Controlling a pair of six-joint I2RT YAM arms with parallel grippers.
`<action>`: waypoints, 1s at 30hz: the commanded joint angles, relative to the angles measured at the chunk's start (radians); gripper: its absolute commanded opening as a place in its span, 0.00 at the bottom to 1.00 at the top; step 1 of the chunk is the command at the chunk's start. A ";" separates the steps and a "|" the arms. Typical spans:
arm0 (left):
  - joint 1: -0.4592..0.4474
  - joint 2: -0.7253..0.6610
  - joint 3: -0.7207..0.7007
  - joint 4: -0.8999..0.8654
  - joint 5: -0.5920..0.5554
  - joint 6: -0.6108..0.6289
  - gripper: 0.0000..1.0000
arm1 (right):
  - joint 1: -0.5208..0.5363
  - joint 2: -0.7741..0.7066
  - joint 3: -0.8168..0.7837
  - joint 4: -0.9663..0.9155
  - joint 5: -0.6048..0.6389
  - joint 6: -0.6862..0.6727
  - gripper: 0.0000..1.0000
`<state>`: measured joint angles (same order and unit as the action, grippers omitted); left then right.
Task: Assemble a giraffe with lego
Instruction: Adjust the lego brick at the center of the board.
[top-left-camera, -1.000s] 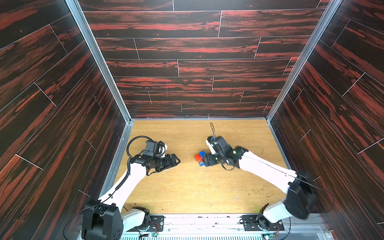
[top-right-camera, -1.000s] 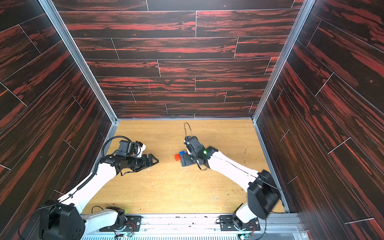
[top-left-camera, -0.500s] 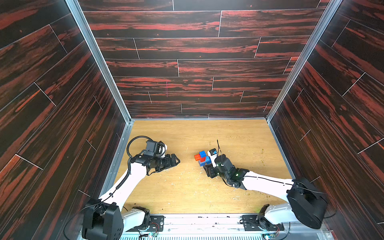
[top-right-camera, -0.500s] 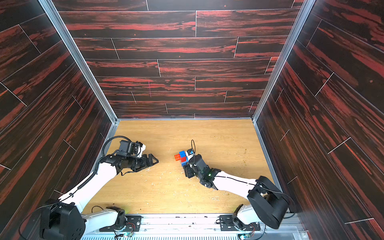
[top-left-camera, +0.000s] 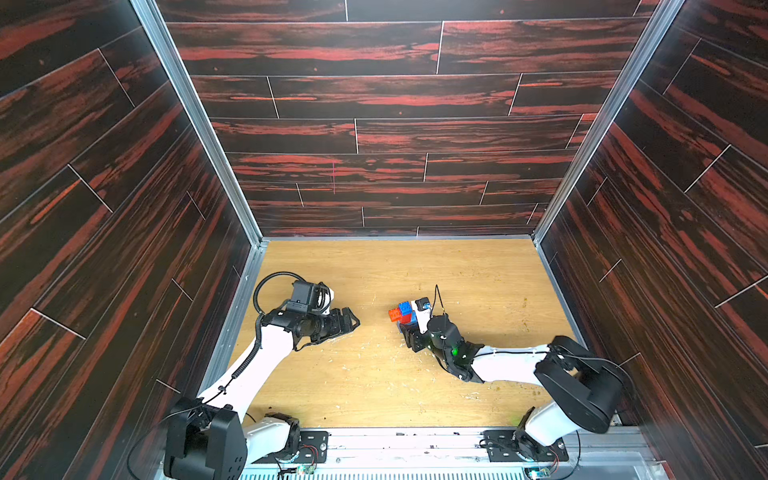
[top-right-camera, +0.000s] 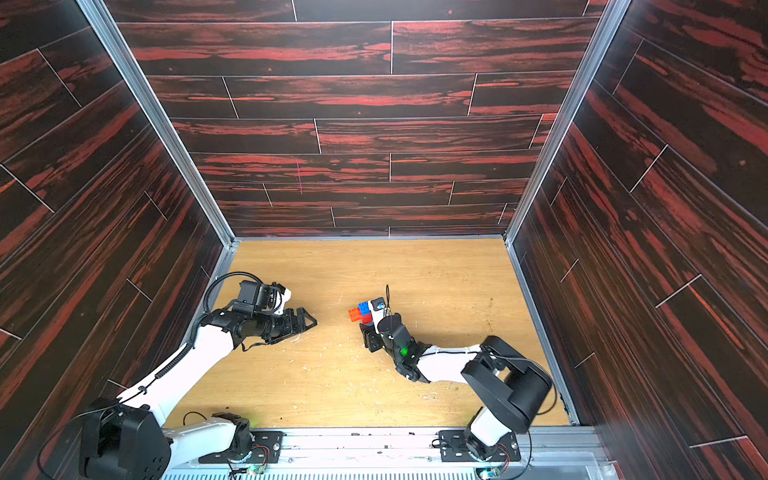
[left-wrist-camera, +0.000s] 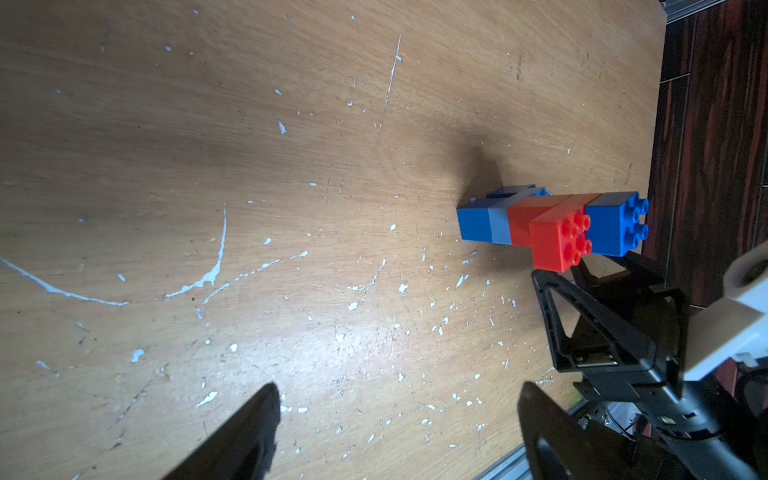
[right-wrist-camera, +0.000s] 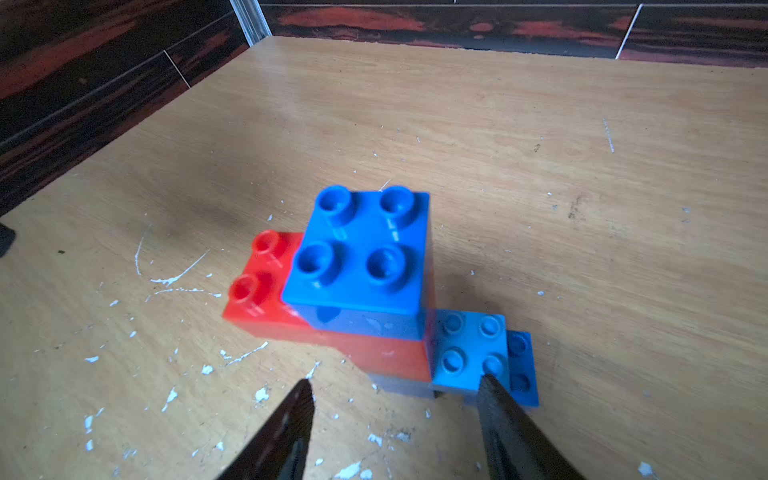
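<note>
The giraffe (top-left-camera: 402, 312) stood upright near the middle of the table (top-left-camera: 374, 399), all its bricks joined. A blue block (right-wrist-camera: 361, 249) sat on top. Under it a red head (right-wrist-camera: 257, 286) stuck out toward the left arm's side. Lower down were a pale blue body (right-wrist-camera: 469, 353) and a dark blue leg (right-wrist-camera: 521, 365) peeping out past it.

The right gripper (right-wrist-camera: 395, 384) sat just on the near side of the giraffe, toward the arm bases. Its fingers (right-wrist-camera: 286, 428) were apart, with nothing caught between them. The giraffe lay beyond the tips, not inside the gap. From that arm's wrist camera, one fingertip overlapped the corner of the pale blue body, and I could not tell whether it touched. From the left wrist camera, a finger of the right gripper reached up just beside the red head, and there too I could not say if they met.

The left gripper (top-left-camera: 351, 322) hung well apart from the giraffe, off on its head side and pointing toward it. Its jaws were spread wide and empty over wood scuffed with white flecks.
</note>
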<state>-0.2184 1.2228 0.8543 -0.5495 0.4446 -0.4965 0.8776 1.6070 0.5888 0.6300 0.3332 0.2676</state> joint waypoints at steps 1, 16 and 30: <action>-0.004 -0.015 0.001 -0.012 -0.009 0.015 0.91 | 0.006 0.031 0.015 0.066 0.006 -0.017 0.65; -0.004 -0.016 -0.001 -0.015 -0.006 0.016 0.91 | 0.004 0.128 0.030 0.172 0.043 -0.052 0.61; -0.004 -0.013 -0.003 -0.017 -0.002 0.013 0.91 | -0.002 0.166 0.043 0.221 0.076 -0.082 0.65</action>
<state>-0.2184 1.2228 0.8543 -0.5503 0.4446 -0.4961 0.8787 1.7535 0.6106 0.8310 0.3946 0.2016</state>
